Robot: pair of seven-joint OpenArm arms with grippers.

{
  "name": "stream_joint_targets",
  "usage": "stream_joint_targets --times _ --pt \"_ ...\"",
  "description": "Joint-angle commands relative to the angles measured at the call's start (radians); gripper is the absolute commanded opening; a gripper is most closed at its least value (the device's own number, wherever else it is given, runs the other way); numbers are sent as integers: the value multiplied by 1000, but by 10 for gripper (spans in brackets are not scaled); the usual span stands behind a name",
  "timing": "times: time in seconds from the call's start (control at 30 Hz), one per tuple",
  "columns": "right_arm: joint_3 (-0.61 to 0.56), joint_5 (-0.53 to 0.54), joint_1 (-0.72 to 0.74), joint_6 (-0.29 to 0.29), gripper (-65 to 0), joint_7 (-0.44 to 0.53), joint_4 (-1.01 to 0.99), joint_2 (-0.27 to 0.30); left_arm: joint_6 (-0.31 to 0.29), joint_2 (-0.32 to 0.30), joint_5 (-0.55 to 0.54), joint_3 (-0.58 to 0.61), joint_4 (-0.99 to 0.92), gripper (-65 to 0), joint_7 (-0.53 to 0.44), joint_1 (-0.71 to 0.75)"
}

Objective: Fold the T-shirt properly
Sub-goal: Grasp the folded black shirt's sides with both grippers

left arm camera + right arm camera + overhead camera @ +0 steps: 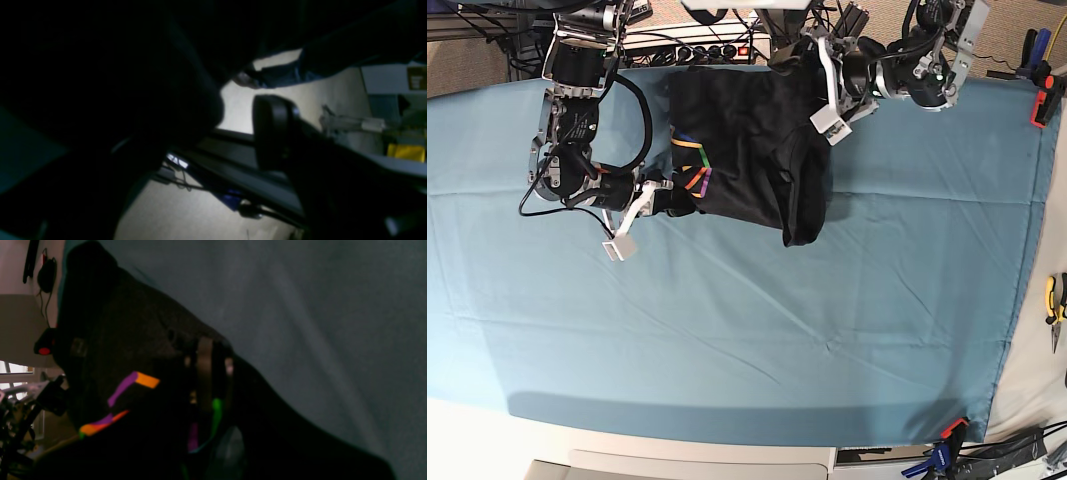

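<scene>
T-shirt (747, 150): black, partly folded, at the twelve o'clock edge of the teal table cover (757, 330); long axis roughly twelve to six. Right gripper (662, 197): at the shirt's nine o'clock edge, pinched on the hem beside the rainbow print (693, 165). Left gripper (827, 90): jaws spread, at the shirt's two o'clock corner, holding nothing. The right arm appears better placed to carry the fold toward three o'clock.
</scene>
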Motion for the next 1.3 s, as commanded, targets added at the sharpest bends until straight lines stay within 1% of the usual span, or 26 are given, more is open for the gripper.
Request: stream_joint_targets --times 0.0,0.2,0.3,0.73,0.97,1.1,1.27 --pt "1 -17 9 4 -650 -21 10 8 15 -11 34 -32 13 -251 -8 -6" --pt "1 -16 9 4 -650 -21 10 8 15 -27 16 -170 13 -251 0 -5" --pt "1 -16 9 4 -650 -21 10 8 15 -36 6 -197 13 -251 2 -5" --pt "1 -17 8 4 -650 -21 10 8 14 -35 -43 -197 13 -251 6 6" --pt "1 -17 9 5 -650 -21 10 8 11 -29 -45 -164 13 -251 6 6" --pt "1 -17 9 6 -650 -21 10 8 11 -13 -41 -144 13 -251 5 6" --pt "1 -17 8 7 -650 -21 10 8 10 -5 -41 -143 13 -251 0 6"
